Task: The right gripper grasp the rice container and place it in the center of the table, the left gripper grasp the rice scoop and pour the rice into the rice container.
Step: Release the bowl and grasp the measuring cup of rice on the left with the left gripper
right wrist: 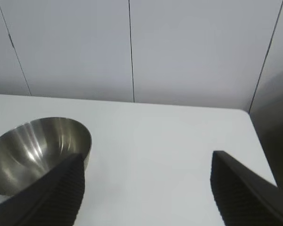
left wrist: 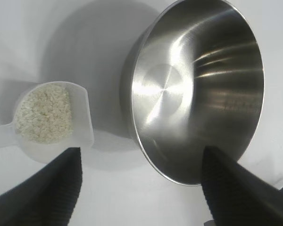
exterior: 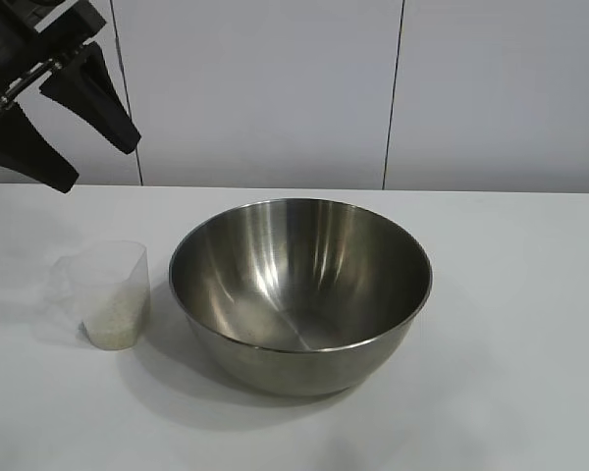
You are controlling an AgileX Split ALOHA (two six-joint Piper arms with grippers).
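Observation:
The rice container (exterior: 300, 292), a large shiny steel bowl, stands empty near the middle of the white table (exterior: 510, 373). It also shows in the left wrist view (left wrist: 198, 89) and the right wrist view (right wrist: 37, 146). To its left stands the rice scoop (exterior: 106, 292), a frosted plastic cup holding white rice (left wrist: 43, 113). My left gripper (exterior: 96, 155) hangs open high above the table's far left, up and behind the scoop, with nothing between its fingers (left wrist: 61, 188). My right gripper (right wrist: 146, 188) is open and empty, off to the bowl's side over bare table; the exterior view does not show it.
A pale panelled wall (exterior: 393, 88) runs behind the table's far edge. Bare tabletop lies to the right of the bowl and in front of it. In the right wrist view the table's edge (right wrist: 255, 136) shows beyond the gripper.

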